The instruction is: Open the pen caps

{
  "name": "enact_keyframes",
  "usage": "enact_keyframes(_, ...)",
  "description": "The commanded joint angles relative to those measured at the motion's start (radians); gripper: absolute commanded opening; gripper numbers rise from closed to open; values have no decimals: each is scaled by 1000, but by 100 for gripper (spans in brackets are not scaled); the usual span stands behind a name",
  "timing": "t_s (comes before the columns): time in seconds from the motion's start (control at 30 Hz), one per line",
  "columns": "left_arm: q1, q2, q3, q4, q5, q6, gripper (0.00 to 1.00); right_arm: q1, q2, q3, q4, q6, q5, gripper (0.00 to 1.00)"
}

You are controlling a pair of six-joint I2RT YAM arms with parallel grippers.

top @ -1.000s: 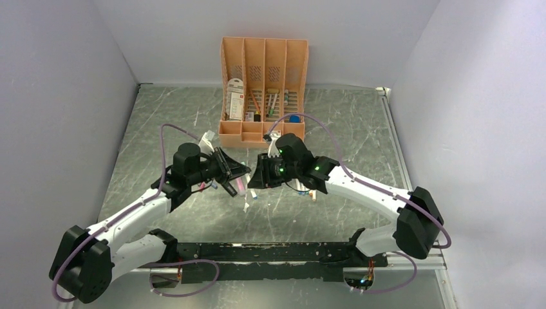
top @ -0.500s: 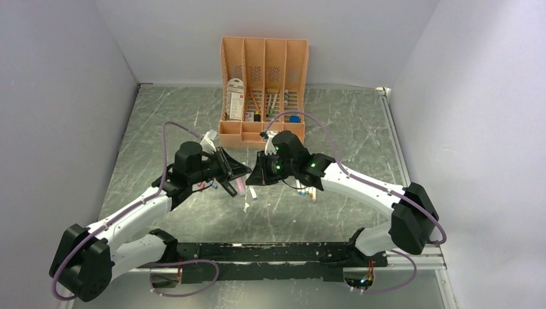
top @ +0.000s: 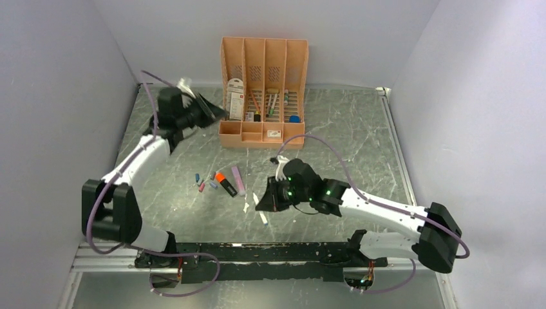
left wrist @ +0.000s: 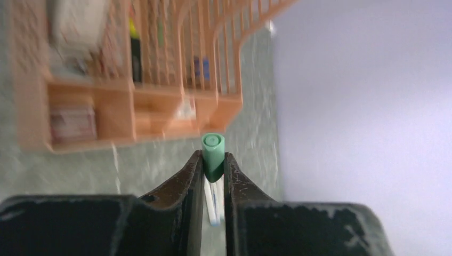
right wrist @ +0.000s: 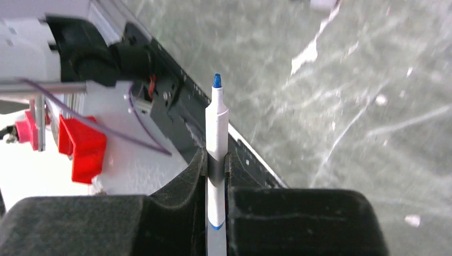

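The left jaws have swung from the centre out beside the peach organizer (top: pixel 264 58). The right jaws have drawn back toward the bench's (top: pixel 360 129) near edge. The left pair is clamped on a green cap (left wrist: pixel 213 152) that pokes past their tips. The white sliver (left wrist: pixel 213 205) behind it may be a barrel. The right pair is clamped on a white marker (right wrist: pixel 216 122), its blue tip (right wrist: pixel 217 80) bare beyond them. This marker looks uncapped; next, release both and fetch another.

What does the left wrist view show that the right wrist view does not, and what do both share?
Only the left wrist: the left gripper pinching a green cap, with the peach organizer behind it. Only the right wrist: the right gripper clamping a white marker whose blue tip is bare, near the black base rail. Both: black fingers shut on an item, above the grey marbled table.
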Motion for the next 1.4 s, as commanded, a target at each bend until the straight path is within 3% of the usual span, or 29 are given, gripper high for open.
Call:
enact_keyframes(0.0, 80, 82, 184, -8, 32, 104, 12, 35, -82, -59, -71, 70, 4, 0)
enact_keyframes(0.13, 79, 30, 164, -65, 67, 118, 12, 36, -104, -44, -126, 55, 54, 0)
enact_keyframes(0.3, 76, -161, 25, -287, 63, 204, 13, 7, -11, 85, -303, -32, 239, 0)
enact_keyframes(0.57, 76, -481, -133, -617, -2, 281, 14, -200, 212, 222, -384, -212, 400, 0)
enact_keyframes(1.03, 77, -550, -172, -666, 30, 288, 15, -261, 516, 297, -286, -281, 514, 0)
enact_keyframes(1.37, 76, -541, -184, -648, 33, 285, 15, -266, 569, 305, -279, -290, 559, 15)
